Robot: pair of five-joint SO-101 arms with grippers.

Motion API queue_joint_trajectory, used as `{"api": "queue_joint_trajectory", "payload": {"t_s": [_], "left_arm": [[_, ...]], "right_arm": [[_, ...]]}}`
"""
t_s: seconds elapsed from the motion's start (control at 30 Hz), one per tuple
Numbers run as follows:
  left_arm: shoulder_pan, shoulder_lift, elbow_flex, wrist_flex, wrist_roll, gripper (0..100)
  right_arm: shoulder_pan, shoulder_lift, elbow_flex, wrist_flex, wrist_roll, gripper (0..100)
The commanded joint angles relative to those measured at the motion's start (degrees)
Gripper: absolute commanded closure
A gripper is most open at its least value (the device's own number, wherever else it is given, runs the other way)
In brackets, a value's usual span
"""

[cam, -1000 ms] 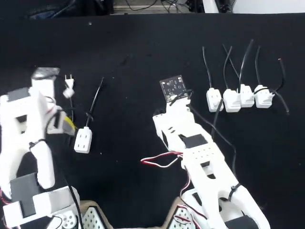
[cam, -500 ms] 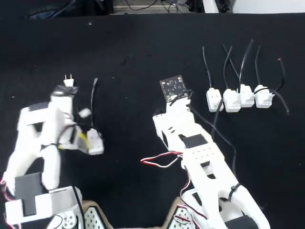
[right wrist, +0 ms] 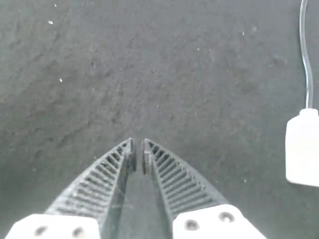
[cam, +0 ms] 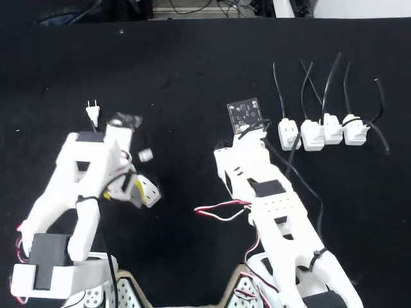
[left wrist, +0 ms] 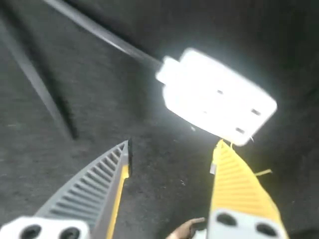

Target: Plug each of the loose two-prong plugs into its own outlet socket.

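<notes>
Half hiding a white four-slot outlet socket (cam: 149,191) under the left arm (cam: 83,173), over a black cloth table (cam: 192,64), cables (cam: 192,8) crowding the room behind.
Spreading the left gripper (left wrist: 172,147) wide, socket just past its tips; pinching the right gripper (right wrist: 138,144) nearly together on nothing; leaving a white two-prong plug (cam: 93,114) nearby, four plugged white sockets (cam: 321,133) far right.

Two white plastic arms (cam: 276,205) with red-and-white wiring (cam: 215,212) (the left hand (left wrist: 172,147) has yellow ribbed pads (left wrist: 237,184)).

A white two-prong plug (cam: 93,113) lies apart from the tilted white socket (cam: 148,191).
</notes>
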Motion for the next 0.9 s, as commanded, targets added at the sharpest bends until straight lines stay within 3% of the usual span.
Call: {"api": "queue_joint_trajectory", "payload": {"t_s": [0.0, 0.37, 0.7, 0.87], "left_arm": [[-5.76, -0.18, -11.3, 0.35, 0.7, 74], [-5.41, 12.04, -8.92, -7.74, 1.05, 74], [5.76, 9.14, -15.52, 6.59, 8.35, 74], [4.26, 4.04, -17.98, 7.21, 7.91, 74]], "right_arm": [[1.05, -2.33, -0.13, -1.58, -0.09, 97.6], [1.14, -2.33, -0.04, -1.58, -0.09, 97.6], [1.05, -2.24, -0.13, -1.67, -0.09, 97.6], [1.05, -2.24, -0.13, -1.67, -0.09, 97.6]]}}
